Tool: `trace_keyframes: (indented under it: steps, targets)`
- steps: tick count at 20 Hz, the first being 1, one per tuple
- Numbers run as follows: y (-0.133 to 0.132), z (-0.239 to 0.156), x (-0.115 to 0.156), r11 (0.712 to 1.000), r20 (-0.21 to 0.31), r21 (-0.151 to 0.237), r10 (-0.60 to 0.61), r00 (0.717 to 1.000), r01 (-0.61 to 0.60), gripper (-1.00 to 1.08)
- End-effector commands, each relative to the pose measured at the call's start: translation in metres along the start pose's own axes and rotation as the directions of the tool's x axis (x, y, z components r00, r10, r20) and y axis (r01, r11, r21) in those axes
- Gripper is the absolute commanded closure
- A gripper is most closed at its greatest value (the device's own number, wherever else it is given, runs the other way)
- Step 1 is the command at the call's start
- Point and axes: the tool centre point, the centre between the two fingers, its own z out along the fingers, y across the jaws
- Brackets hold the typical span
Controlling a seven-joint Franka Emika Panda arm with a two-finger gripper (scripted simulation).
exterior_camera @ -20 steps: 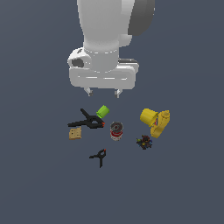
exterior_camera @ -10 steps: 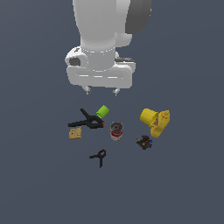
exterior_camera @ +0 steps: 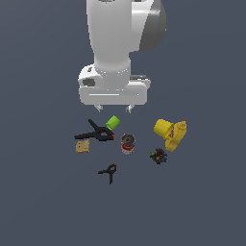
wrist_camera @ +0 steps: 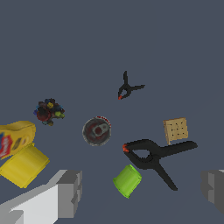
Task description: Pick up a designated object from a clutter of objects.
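Can (exterior_camera: pixel 128 143) lies below gripper (exterior_camera: pixel 114 108), untouched.

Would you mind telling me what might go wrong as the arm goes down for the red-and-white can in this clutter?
1. The gripper, open, hangs above the green block, not above the can; a straight descent could hit the block.
2. The large black clamp and the block lie close beside the can, so a wide finger may nudge them.
3. The can is round, so an off-centre squeeze may let it slip.
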Motion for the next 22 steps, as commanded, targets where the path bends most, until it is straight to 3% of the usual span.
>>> trace_keyframes:
  steps: [1, 6, 13, 22]
  targets:
    - [-0.005, 0.016, 0.003, 0.999, 0.001, -0.001, -0.045, 0.999, 0.045, -0.92]
    - [-0.018, 0.058, 0.008, 0.986, 0.001, 0.000, -0.167, 0.986, 0.167, -0.92]
    - [-0.039, 0.122, 0.007, 0.937, 0.000, 0.005, -0.348, 0.937, 0.348, -0.92]
    - [-0.054, 0.163, 0.001, 0.886, -0.004, 0.012, -0.463, 0.886, 0.463, -0.92]
